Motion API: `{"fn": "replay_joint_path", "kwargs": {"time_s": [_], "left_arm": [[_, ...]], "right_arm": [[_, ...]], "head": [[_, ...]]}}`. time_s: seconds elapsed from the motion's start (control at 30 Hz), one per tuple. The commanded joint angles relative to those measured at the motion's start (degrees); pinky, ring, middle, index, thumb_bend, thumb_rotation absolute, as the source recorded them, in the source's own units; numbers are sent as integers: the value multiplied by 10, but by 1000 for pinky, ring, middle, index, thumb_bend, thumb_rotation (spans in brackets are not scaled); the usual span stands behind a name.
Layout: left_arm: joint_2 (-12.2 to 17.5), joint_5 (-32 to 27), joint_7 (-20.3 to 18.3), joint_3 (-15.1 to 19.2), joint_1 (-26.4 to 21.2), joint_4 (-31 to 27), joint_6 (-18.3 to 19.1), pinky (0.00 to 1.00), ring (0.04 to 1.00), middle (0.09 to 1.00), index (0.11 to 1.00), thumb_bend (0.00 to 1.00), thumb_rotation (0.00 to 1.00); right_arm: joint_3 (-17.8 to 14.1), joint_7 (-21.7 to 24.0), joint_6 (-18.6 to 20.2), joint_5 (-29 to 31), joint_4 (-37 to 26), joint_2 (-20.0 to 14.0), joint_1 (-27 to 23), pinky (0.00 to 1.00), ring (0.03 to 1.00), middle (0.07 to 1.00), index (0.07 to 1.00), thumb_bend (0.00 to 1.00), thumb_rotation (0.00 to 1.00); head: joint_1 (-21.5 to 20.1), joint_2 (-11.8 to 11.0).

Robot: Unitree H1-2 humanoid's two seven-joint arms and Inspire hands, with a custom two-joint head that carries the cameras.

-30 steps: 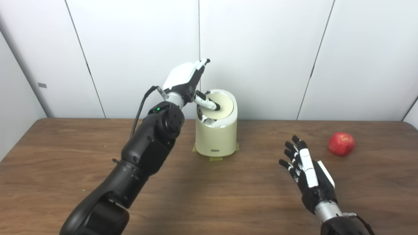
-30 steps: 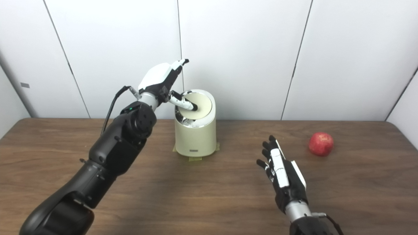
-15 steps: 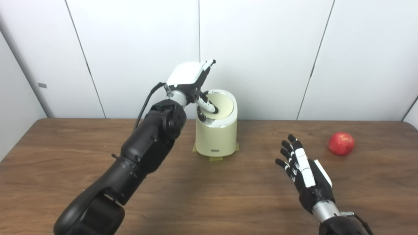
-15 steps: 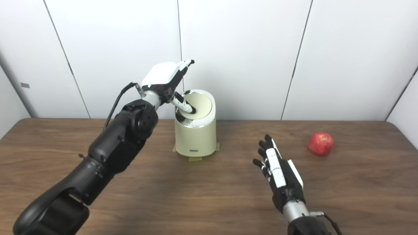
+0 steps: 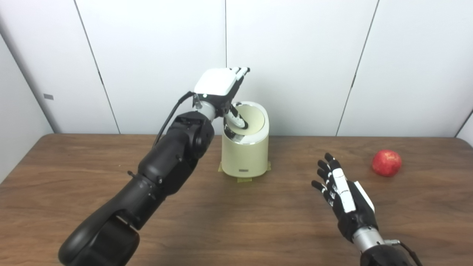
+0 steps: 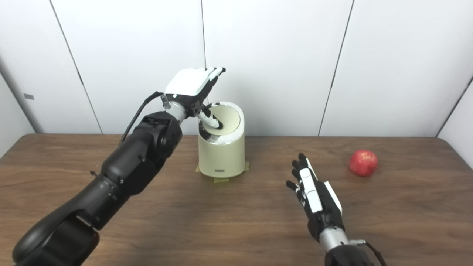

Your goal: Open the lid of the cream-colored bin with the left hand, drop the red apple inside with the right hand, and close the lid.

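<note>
At far left, my left arm (image 5: pixel 162 173) reaches up and back across table (image 5: pixel 66 184). Left hand (image 5: pixel 221 87) sits above bin (image 5: pixel 244 155), fingers stretched apart, holding nothing; thumb presses on lid (image 5: pixel 251 118). Lid tilted, left edge dipped into chrome rim; can't tell how far it's open. Bin stands near back wall on tape patch. Right of centre, my right hand (image 5: pixel 345 197) hovers over table, fingers spread, empty. Apple (image 5: pixel 386 163) lies on table far right, well apart from that hand.
</note>
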Motion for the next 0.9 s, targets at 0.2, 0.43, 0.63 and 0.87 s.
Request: {"fn": "replay_joint_path", "kwargs": {"time_s": [0.2, 0.43, 0.63, 0.87], "left_arm": [[9, 59, 0, -36, -18, 1, -22, 998, 995, 989, 1000, 1000, 119], [17, 62, -32, -21, -18, -36, -8, 1000, 980, 971, 1000, 979, 120], [10, -20, -85, 62, -12, -104, 22, 952, 951, 956, 999, 872, 93], [-11, -182, -123, 219, 9, -212, 102, 688, 872, 936, 967, 675, 289]], "right_arm": [[-1, 2, -17, 3, -24, 1, -19, 878, 972, 975, 1000, 637, 938], [-5, 1, -14, 8, -24, 2, -18, 885, 974, 973, 1000, 639, 924], [-2, -2, -10, -2, -24, 0, -20, 885, 968, 972, 1000, 644, 939], [-4, -5, -13, -8, -19, 0, -23, 886, 957, 961, 1000, 630, 944]], "head": [[-3, 1], [-3, 3], [-7, 4], [-11, -1]]}}
